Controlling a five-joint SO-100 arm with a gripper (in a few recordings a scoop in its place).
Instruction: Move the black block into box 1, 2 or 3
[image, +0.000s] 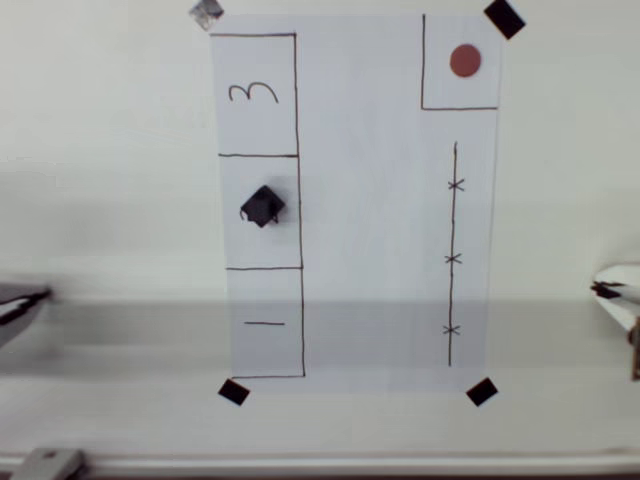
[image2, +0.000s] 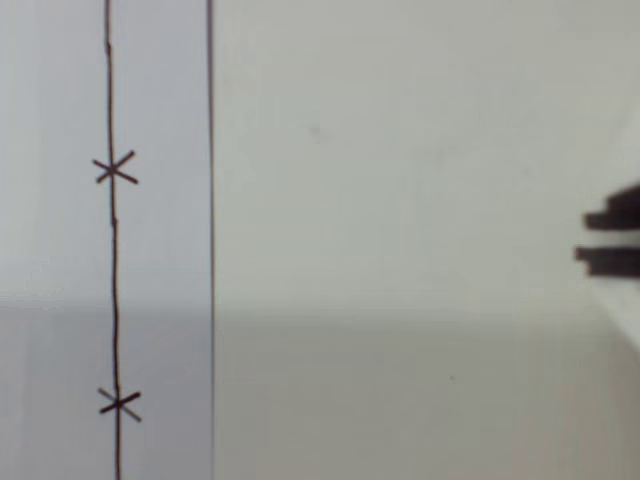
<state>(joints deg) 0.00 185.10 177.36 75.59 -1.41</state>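
In the overhead view the black block (image: 262, 206) rests turned at an angle inside the middle drawn box (image: 245, 248) on the white paper, covering most of its handwritten number. My gripper (image: 606, 291) sits far off at the right edge of the table, well away from the paper and the block. In the wrist view its dark fingertips (image2: 612, 262) poke in from the right edge, close together with nothing between them, over bare table.
The box marked 3 (image: 255, 93) lies above the middle box and the box marked 1 (image: 265, 323) below it. A square with a red dot (image: 465, 60) and a line with crosses (image: 453, 258) fill the paper's right side. Black tape squares (image: 233, 392) hold three corners and a silvery piece the top-left one.
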